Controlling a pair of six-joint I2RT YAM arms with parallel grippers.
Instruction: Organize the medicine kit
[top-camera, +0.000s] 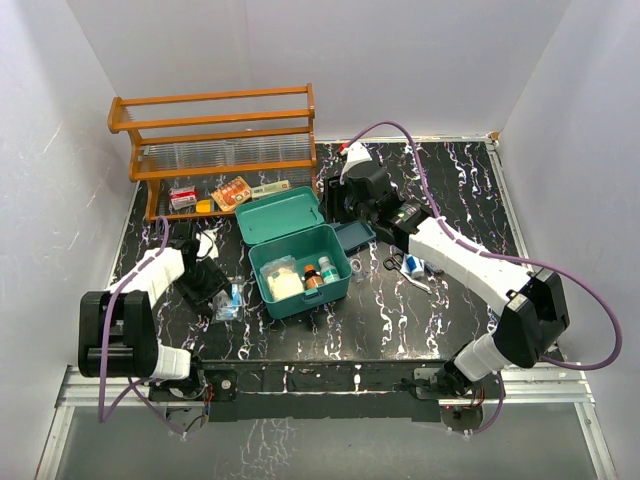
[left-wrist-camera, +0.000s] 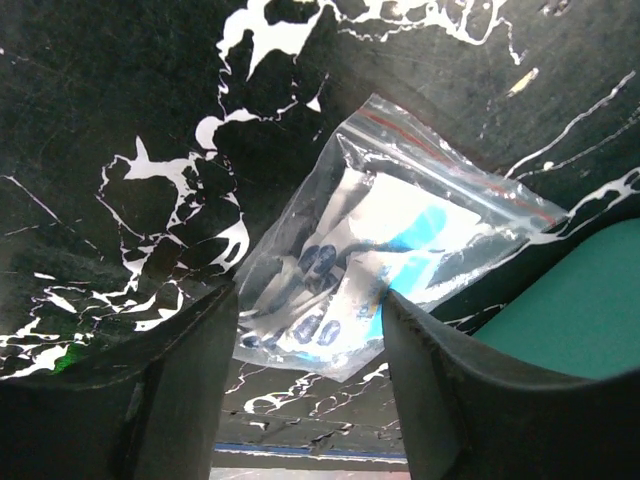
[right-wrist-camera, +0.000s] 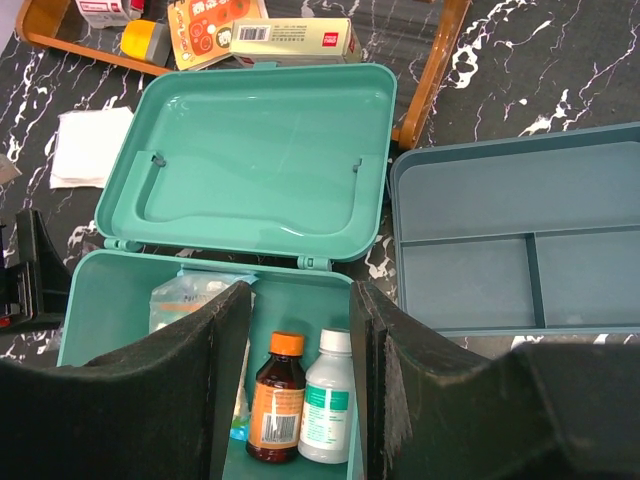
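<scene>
The medicine kit (top-camera: 300, 290) is a teal box standing open in the middle of the table, its lid (top-camera: 280, 212) tipped back. Inside it are a brown bottle with an orange cap (right-wrist-camera: 275, 400), a white bottle (right-wrist-camera: 325, 400) and a clear bag (right-wrist-camera: 185, 295). My right gripper (right-wrist-camera: 300, 290) is open and empty above the kit's back right (top-camera: 338, 210). My left gripper (left-wrist-camera: 308, 300) (top-camera: 212, 287) is open, low over the table left of the kit. A clear zip bag with blue-and-white packets (left-wrist-camera: 370, 250) lies just beyond its fingertips; the right finger (left-wrist-camera: 440, 390) touches the bag's edge.
A darker blue three-compartment tray (right-wrist-camera: 520, 240) lies right of the lid. The wooden rack (top-camera: 215, 135) stands at the back left, with small boxes (top-camera: 232, 192) under it. A white tissue (top-camera: 207, 240), a tube (top-camera: 413, 265), scissors (top-camera: 390, 262) and a spray bottle (top-camera: 355, 152) lie around.
</scene>
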